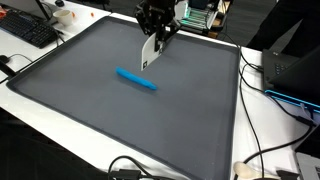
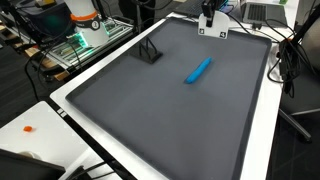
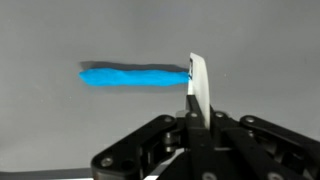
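My gripper [image 1: 153, 45] hangs over the far part of a dark grey mat [image 1: 90, 110]. It is shut on a thin white flat plate [image 1: 148, 57] that sticks out below the fingers. In the wrist view the fingers [image 3: 196, 108] pinch the plate [image 3: 199, 78], and its tip overlaps the right end of a blue elongated object [image 3: 133, 76]. That blue object lies flat on the mat, a little nearer than the gripper, in both exterior views [image 1: 136, 79] [image 2: 199, 70]. Whether the plate touches it I cannot tell.
The mat has a dark grey rim [image 2: 262, 120]. A keyboard [image 1: 28, 30] lies off the mat's far corner. Cables [image 1: 262, 150] and a laptop [image 1: 300, 70] sit beside the mat. A small dark shape [image 2: 150, 52] stands near one mat edge. Electronics [image 2: 80, 45] sit beyond it.
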